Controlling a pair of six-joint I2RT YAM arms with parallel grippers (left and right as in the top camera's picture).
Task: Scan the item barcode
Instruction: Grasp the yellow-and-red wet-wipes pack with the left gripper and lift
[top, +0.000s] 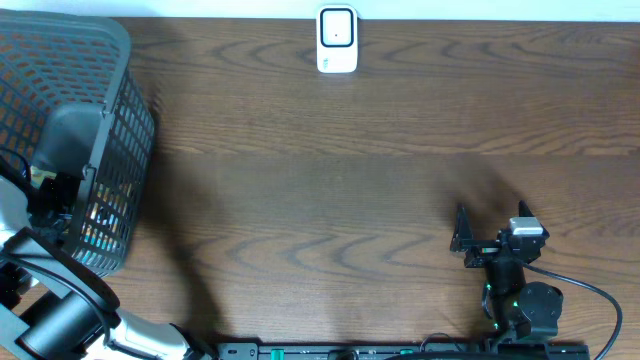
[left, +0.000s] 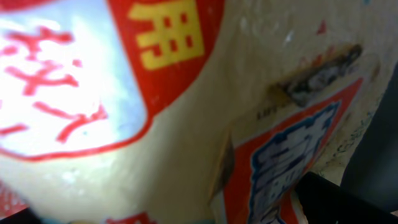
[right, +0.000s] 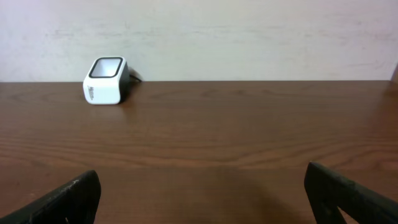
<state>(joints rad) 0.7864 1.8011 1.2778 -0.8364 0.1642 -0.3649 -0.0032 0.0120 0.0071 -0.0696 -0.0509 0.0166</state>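
Observation:
The item is a cream packet (left: 186, 124) with red panels and yellow and red characters. It fills the left wrist view, blurred and very close; no barcode shows on it. My left gripper (left: 186, 214) stands open against it, with one black finger (left: 339, 200) showing at the lower right. In the overhead view the left arm (top: 50, 306) reaches into the basket and its gripper is partly visible. The white scanner (top: 337, 40) stands at the table's far edge, also seen as the scanner (right: 107, 81) in the right wrist view. My right gripper (top: 462, 238) rests open near the front right, holding nothing.
A grey mesh basket (top: 125, 110) stands at the left end of the brown wooden table (top: 330, 200). A pale wall (right: 249, 37) rises behind the table's far edge. A black cable (top: 590, 295) loops beside the right arm's base.

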